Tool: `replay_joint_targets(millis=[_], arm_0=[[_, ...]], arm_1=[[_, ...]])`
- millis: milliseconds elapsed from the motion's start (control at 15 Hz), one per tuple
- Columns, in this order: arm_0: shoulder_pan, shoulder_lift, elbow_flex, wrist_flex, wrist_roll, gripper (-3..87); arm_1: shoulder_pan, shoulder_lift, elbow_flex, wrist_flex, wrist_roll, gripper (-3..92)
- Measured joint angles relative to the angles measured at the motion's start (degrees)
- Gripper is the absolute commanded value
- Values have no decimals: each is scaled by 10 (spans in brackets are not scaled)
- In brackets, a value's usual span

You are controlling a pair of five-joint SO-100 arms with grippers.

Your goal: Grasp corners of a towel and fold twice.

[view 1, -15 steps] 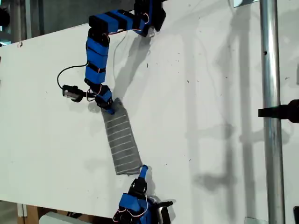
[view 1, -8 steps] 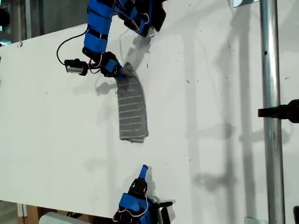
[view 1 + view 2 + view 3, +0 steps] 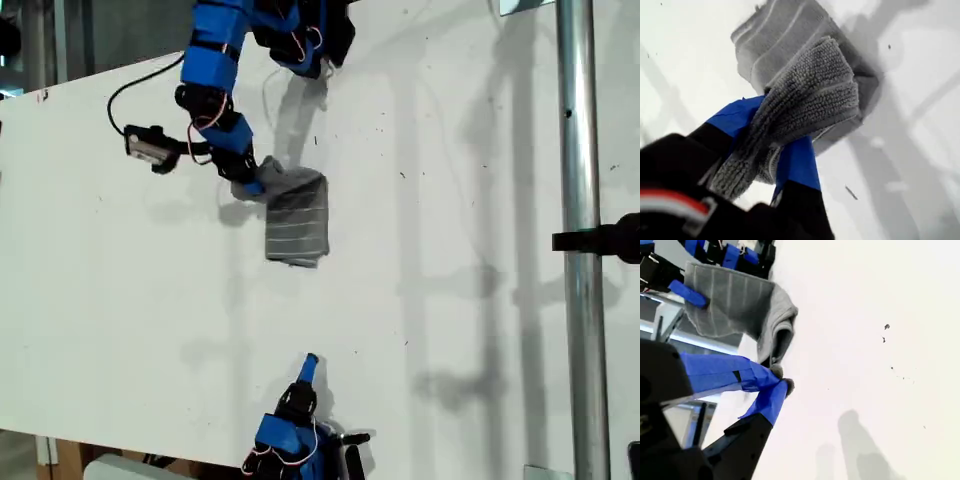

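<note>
The grey striped towel (image 3: 297,225) lies folded short on the white table (image 3: 450,300), in the upper middle of the exterior view. One end of it is lifted and bunched in my first gripper (image 3: 250,185), which is shut on that end; in the first wrist view the cloth (image 3: 810,95) fills the blue fingers (image 3: 797,160) of my first gripper (image 3: 767,140). My second gripper (image 3: 308,365) rests near the table's front edge, well apart from the towel, shut with nothing in it. In the second wrist view my second gripper (image 3: 780,382) has its tips touching, and the towel (image 3: 735,305) shows beyond them.
A metal pole (image 3: 577,240) with a black clamp (image 3: 600,240) stands at the exterior view's right. The first arm's wrist camera (image 3: 145,145) juts toward the exterior view's left. The table's edge runs along the bottom and upper left of that view.
My first gripper has carried its end of the towel up the exterior view, pulling the cloth away from my second gripper. The long strip now lies bunched much shorter. The second arm stayed put.
</note>
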Motion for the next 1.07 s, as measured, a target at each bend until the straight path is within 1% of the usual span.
replay_joint_targets(millis=[67, 133, 200, 333, 400, 467, 533, 600, 667, 733, 867, 1000, 1067], arm_0=[[0, 0, 0, 0, 0, -22], [0, 0, 0, 0, 0, -22], [1, 0, 0, 0, 0, -22], [0, 0, 0, 0, 0, -22], [0, 0, 0, 0, 0, -22], [0, 0, 0, 0, 0, -22], [0, 0, 0, 0, 0, -22], [0, 0, 0, 0, 0, -22], [0, 0, 0, 0, -1, -22], [0, 1, 0, 4, -9, -20], [0, 1, 0, 17, -40, -20], [0, 2, 0, 25, -81, -19], [1, 2, 0, 49, -128, -21]], arm_1=[[-13, -79, -19, -60, 2, 80], [-23, -155, -44, -104, 5, 303], [-28, -225, -85, -112, 4, 406], [-33, -261, -141, -128, -25, 361], [-33, -258, -150, -157, -50, 331], [-31, -236, -150, -181, -67, 204], [-18, -199, -150, -207, -73, 101], [-1, -159, -151, -222, -75, 58], [24, -121, -146, -219, -80, 2], [54, -78, -122, -198, -91, -2], [92, 46, 15, -147, -81, -2], [94, 202, 215, -110, -34, -3], [92, 287, 321, -98, -5, -3]])
